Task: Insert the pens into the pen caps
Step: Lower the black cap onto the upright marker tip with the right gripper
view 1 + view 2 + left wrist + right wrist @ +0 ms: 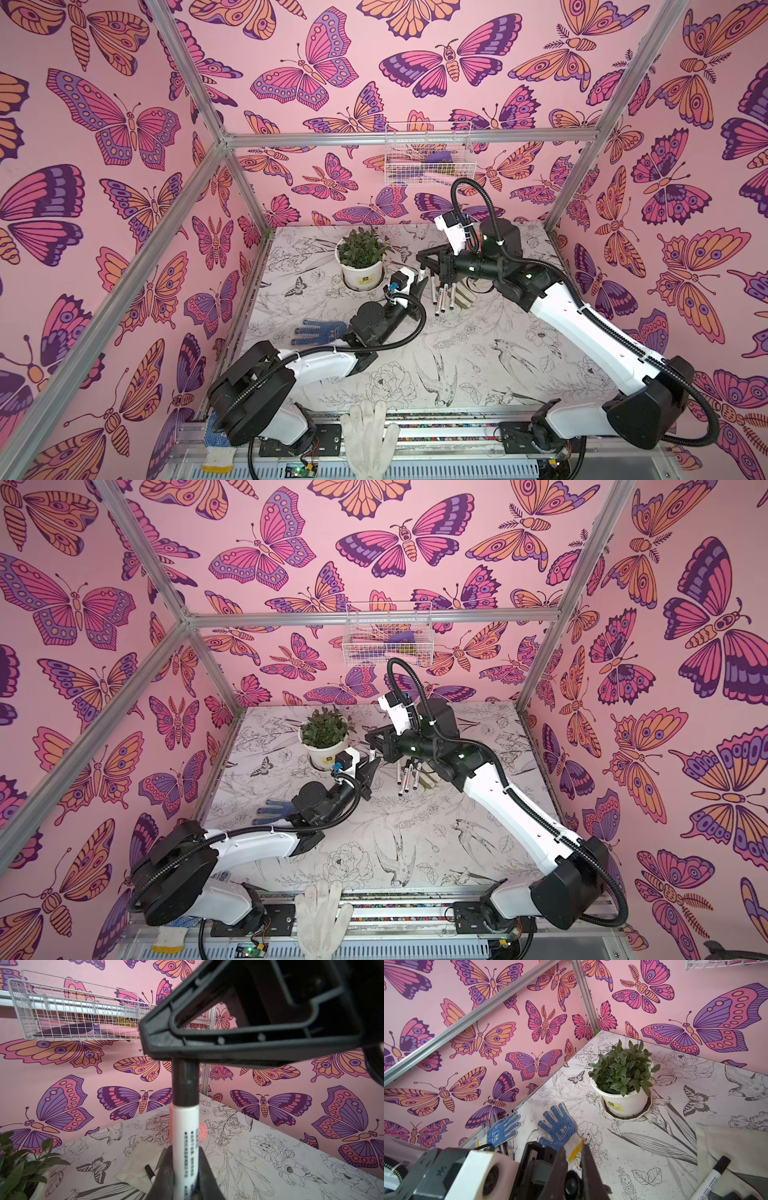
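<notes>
My left gripper is shut on a white-barrelled pen and holds it upright above the table. A black pen cap sits on the pen's upper end. My right gripper reaches in from the right above it, its black fingers closed on the top of that cap. In the right wrist view the cap's round dark end shows between the narrow jaws of my right gripper. Several more pens with dark ends lie side by side just right of the held pen.
The lying pens rest on a pale cloth. A potted plant stands just behind and left of the grippers. A blue dotted glove lies left of the left arm, a white glove on the front rail. A wire basket hangs on the back wall.
</notes>
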`<state>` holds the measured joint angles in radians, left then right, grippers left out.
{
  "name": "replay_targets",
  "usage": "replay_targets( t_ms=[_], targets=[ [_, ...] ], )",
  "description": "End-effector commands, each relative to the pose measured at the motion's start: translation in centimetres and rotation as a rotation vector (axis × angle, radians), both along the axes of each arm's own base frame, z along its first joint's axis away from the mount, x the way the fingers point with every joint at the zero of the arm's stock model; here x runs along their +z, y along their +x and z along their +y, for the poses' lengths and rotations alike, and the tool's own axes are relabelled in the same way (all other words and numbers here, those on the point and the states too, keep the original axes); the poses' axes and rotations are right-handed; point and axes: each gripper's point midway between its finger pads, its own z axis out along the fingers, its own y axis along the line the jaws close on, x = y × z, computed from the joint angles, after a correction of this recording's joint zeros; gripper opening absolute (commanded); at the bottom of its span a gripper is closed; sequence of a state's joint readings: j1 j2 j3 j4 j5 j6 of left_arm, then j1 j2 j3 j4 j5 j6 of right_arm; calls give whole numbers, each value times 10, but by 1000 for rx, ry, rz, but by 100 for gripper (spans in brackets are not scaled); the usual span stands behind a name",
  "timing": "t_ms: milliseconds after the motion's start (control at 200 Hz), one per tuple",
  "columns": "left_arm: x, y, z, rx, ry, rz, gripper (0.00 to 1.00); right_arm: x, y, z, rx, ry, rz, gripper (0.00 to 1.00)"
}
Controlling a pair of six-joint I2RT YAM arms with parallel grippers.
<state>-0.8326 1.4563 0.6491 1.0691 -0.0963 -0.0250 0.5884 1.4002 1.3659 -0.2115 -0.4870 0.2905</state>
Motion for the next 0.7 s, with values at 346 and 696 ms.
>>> replay_targets(
  t_ms=[346, 696],
  targets=[
    [149, 28, 10, -59, -251, -291, 0, -138, -41, 17, 187, -138, 685, 0],
    [226, 53, 45, 10, -352, -465, 0, -184, -64, 0, 218, -262, 862, 0]
  ],
)
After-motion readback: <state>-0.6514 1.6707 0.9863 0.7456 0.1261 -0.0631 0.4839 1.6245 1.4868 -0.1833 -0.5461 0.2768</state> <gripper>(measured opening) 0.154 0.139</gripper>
